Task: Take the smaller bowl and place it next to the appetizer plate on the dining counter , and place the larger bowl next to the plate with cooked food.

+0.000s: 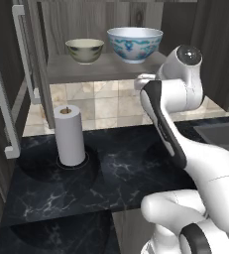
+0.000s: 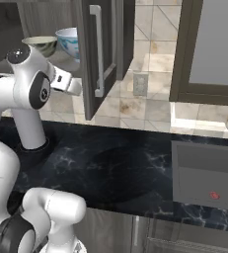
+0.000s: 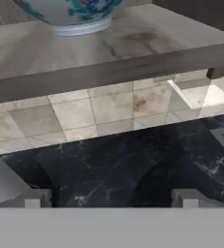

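Both bowls sit on the wooden cabinet shelf point(image 1: 106, 69): small cream-beige ceramic bowl point(image 1: 85, 50) at 9 o'clock of wide white-and-blue floral bowl point(image 1: 135, 43). My tool point(image 3: 111, 197) hangs below shelf edge, fingers spread wide, nothing gripped, prob. staged for pickup over black marble worktop point(image 1: 111, 168).

Two bowls upright on a grey wood shelf point(image 1: 86, 69) in an open cabinet, side by side and apart. Smaller bowl point(image 1: 85, 50): cream-beige, faint dark olive rim pattern, to the left. Larger bowl point(image 1: 135, 43): wide, white, blue and reddish floral outside, pale blue inside, near the shelf's front edge
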{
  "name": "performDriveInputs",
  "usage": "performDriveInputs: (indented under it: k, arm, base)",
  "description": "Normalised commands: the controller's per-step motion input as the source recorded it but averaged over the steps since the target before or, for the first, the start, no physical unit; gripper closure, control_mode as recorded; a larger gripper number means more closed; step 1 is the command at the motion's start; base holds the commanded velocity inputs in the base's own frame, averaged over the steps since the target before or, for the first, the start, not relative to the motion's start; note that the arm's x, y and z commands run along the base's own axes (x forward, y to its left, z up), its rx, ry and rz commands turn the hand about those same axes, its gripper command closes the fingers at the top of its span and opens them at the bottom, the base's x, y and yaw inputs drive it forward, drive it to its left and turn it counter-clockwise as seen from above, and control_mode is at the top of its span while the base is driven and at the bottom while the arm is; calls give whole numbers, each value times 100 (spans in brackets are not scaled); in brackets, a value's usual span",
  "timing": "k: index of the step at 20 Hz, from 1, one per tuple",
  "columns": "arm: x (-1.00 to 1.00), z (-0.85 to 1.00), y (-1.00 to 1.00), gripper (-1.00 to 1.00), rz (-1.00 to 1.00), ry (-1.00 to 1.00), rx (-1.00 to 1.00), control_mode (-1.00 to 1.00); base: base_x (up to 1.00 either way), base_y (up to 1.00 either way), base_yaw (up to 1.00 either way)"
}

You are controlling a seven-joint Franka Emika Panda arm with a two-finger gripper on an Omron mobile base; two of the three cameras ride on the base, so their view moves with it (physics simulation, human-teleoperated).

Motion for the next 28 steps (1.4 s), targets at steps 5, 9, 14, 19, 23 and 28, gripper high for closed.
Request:
performDriveInputs:
  k: [5, 9, 14, 19, 23, 28]
  arm:
    - [18, 65, 0, -100, -29, -36, 4, -100]
    - [46, 66, -2, -100, -14, -25, 10, -100]
    - [55, 64, -30, -100, -6, -19, 15, -100]
    - [14, 78, -27, -100, 0, -20, 17, -100]
    - [6, 72, -10, -100, 0, -6, 11, -100]
    - [37, 37, -3, -100, 0, 13, 9, -100]
  base:
    - [0, 0, 0]
    - [0, 0, 0]
    - [0, 0, 0]
    - [0, 0, 0]
    - [0, 0, 0]
    - [0, 0, 0]
